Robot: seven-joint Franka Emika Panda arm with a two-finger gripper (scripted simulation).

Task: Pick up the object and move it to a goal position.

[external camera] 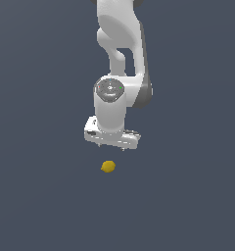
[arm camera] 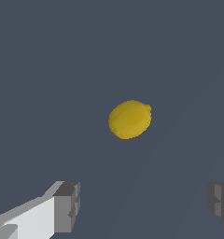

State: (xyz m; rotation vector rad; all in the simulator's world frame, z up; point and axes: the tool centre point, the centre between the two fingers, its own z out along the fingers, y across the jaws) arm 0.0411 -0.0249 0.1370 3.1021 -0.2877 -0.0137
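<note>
The object (external camera: 108,166) is a small yellow lemon-shaped ovoid lying on the dark grey floor (external camera: 188,196), alone and untouched. My white gripper (external camera: 112,145) hovers just above and slightly behind it in the exterior view, pointing down. In the wrist view the object (arm camera: 129,119) lies ahead of the gripper (arm camera: 143,205), outside the gap between the fingers. Two grey fingertips (arm camera: 67,205) show far apart with nothing between them, so the gripper is open.
Only the plain dark grey floor (arm camera: 48,70) surrounds the lemon. The white arm (external camera: 120,44) rises behind the gripper toward the exterior view's top. No goal marker shows.
</note>
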